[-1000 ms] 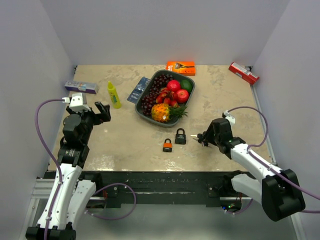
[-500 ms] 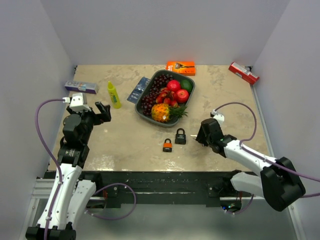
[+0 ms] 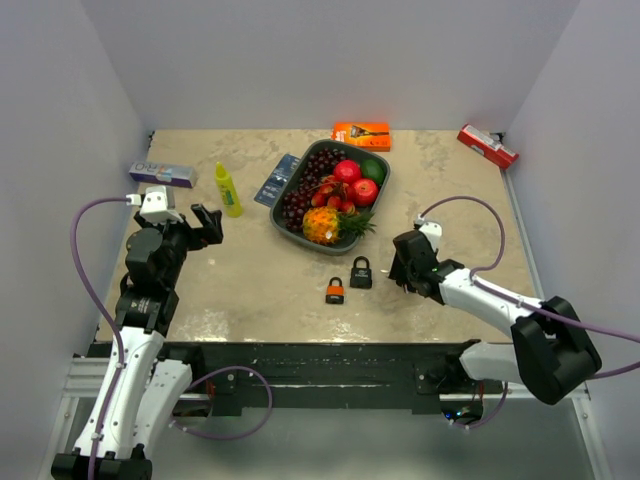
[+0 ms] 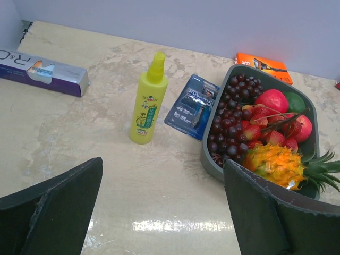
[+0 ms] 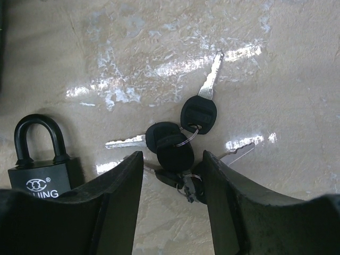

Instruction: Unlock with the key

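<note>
Right gripper half-open, gripping nothing — key bunch lies between its jaws, longest key pointing one o'clock; black padlock at nine — left gripper well away.

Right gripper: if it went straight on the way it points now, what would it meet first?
Most likely the bunch of keys, lying on the table between the open jaws of the right gripper. The black padlock sits off to the side, outside that line. Height above them is unclear.
</note>
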`<state>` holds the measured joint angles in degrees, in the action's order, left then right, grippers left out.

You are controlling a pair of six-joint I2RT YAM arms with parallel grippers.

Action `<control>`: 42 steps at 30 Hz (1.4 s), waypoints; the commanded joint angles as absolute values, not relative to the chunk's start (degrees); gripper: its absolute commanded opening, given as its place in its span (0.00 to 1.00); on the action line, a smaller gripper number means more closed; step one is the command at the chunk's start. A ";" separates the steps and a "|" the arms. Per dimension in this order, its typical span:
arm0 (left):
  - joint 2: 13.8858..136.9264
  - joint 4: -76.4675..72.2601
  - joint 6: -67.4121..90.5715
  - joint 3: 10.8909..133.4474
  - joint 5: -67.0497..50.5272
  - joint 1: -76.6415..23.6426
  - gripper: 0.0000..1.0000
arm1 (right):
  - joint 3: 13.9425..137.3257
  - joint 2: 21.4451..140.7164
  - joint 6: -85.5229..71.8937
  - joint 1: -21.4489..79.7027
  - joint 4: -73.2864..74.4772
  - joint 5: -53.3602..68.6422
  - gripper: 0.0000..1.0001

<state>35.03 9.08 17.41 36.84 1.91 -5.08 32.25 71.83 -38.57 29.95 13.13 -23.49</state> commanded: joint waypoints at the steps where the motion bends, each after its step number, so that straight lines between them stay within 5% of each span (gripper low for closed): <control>1: 34.98 7.03 16.96 36.83 1.49 -5.54 0.99 | 34.01 71.63 -39.29 30.06 13.89 -24.96 0.52; 16: 35.07 7.03 16.96 36.83 1.23 -5.54 0.99 | 37.35 78.49 -36.83 30.06 14.15 -24.52 0.42; 23: 35.07 6.94 16.96 36.91 0.97 -5.54 0.99 | 38.32 79.80 -36.48 30.15 14.51 -24.35 0.25; 29: 35.42 6.77 16.79 36.74 0.26 -5.54 0.99 | 39.46 78.05 -35.42 30.06 13.71 -24.69 0.15; 42: 37.62 6.15 16.70 36.65 -3.07 -5.45 0.99 | 41.40 64.60 -26.99 30.06 12.57 -29.62 0.12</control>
<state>37.08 9.04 17.39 36.84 -0.73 -5.08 39.22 67.37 -30.46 29.95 14.15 -26.65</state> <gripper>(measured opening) 0.992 0.348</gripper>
